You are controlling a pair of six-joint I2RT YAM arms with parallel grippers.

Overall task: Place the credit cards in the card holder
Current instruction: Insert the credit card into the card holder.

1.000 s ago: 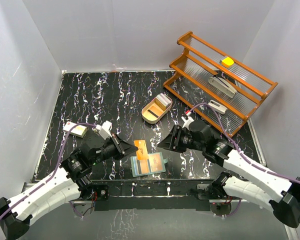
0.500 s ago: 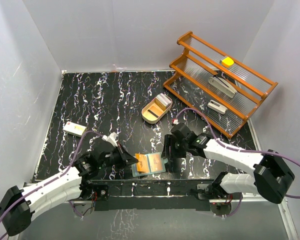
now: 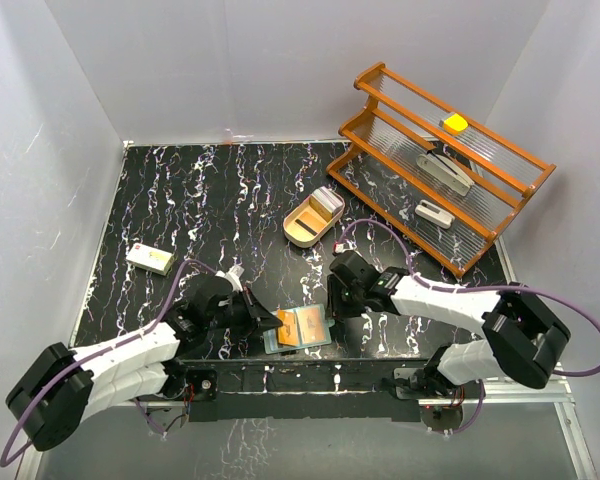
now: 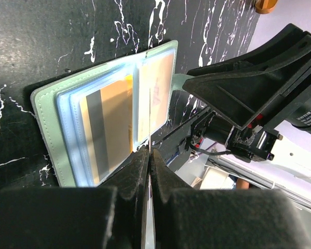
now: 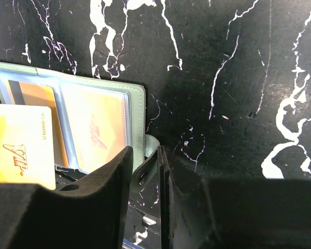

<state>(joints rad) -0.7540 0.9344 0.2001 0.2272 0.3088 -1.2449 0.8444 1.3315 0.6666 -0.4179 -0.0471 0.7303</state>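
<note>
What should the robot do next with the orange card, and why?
Probably slide the left end effector's orange card into a card holder pocket: the holder lies open, the card is at its edge, and the right end effector grips its snap tab.

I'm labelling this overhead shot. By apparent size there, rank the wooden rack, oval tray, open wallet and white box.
1. wooden rack, clearly largest.
2. oval tray and open wallet look alike; I won't rank them.
3. white box, smallest.

White arms (image 3: 130,352), black pincers (image 3: 276,320), purple cables (image 3: 372,221)
</note>
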